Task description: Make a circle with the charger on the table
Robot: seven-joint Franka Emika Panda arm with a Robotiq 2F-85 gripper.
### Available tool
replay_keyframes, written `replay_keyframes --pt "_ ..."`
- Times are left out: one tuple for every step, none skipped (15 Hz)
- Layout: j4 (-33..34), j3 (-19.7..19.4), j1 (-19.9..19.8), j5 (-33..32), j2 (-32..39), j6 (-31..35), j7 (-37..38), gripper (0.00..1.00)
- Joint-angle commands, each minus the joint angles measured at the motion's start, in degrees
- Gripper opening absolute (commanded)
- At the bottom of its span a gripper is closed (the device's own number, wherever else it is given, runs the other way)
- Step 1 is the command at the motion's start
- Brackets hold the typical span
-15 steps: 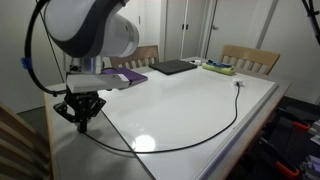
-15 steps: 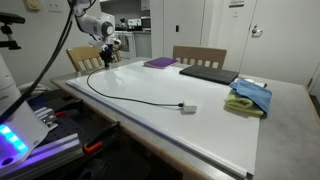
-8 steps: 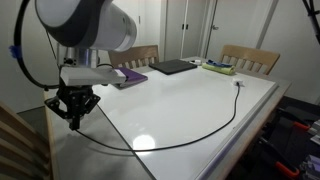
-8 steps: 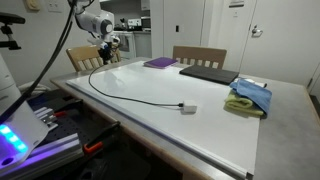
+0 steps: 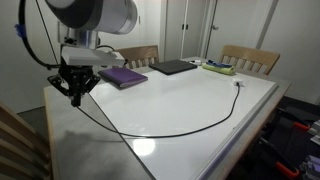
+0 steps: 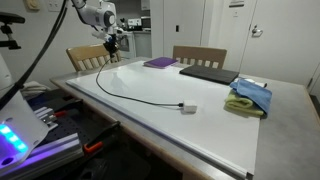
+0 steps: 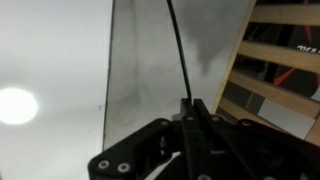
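The pincer (image 5: 75,93), at frame left, pinches one end of the charger (image 5: 185,133). The cable looks light, limp and probably slippery, best held near that end as it trails across the bench (image 5: 190,95).

No legible txt anywhere. Small wall plate (image 6: 257,32) & white sign (image 6: 236,3) at the top edge in an exterior view: too small/blurry to read. Purple book (image 5: 124,76) cover & laptop (image 5: 175,67) lid: no readable print at this res. Plug of the charger (image 6: 187,107) & body of the gripper (image 7: 188,105) in wrist view: dark, no markings discernible.
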Motion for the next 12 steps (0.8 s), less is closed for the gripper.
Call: replay_keyframes --pt "-5.72 -7.88 3.57 -5.76 -5.68 3.88 8.78 0.01" --pt "-6.63 -9.8 4.38 -7.21 -6.37 4.8 11.58 0.01" --pt "-7.8 -11.79 5.23 -8.51 -7.38 5.28 14.5 0.01" --pt "-9.05 -13.52 6.0 -9.46 -8.34 5.93 17.2 0.01" --pt "-10.26 -15.2 6.74 -10.35 -9.17 6.25 20.09 0.01" --pt "-11.64 -16.48 7.28 -11.25 -10.15 6.55 22.76 0.01" --pt "-13.3 -17.72 7.78 -12.15 -11.34 6.72 25.44 0.01" --pt "-14.77 -18.59 8.12 -13.05 -12.43 6.69 27.88 0.01" --pt "-16.22 -19.34 8.4 -13.99 -13.35 7.01 30.2 0.01" --pt "-17.98 -19.65 8.39 -14.63 -14.55 7.22 32.05 0.01" --pt "-19.84 -19.0 7.62 -14.54 -15.88 7.85 33.06 0.01" --pt "-21.23 -18.03 6.71 -14.12 -16.75 8.92 33.48 0.01"
